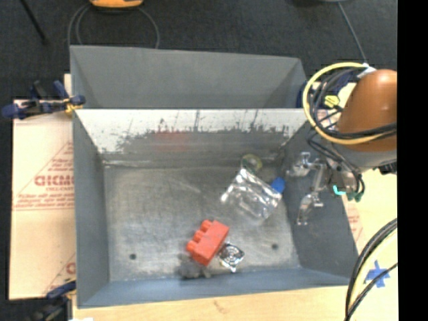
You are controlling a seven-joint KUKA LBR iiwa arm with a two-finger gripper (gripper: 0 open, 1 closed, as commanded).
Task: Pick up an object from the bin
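Observation:
My gripper (305, 187) hangs over the bin's right side, close to the right wall. Its two silver fingers stand apart with nothing between them, so it is open. Just left of it lies a crumpled clear plastic bottle (250, 194) with a blue cap (277, 186) pointing toward the gripper. A small round olive-grey thing (252, 160) sits behind the bottle near the back wall.
A red toy brick (207, 241) lies near the front wall, with a small shiny silver piece (231, 257) to its right and a dark grey lump (190, 269) at its front left. The arm with its orange dome reaches in over the right rim.

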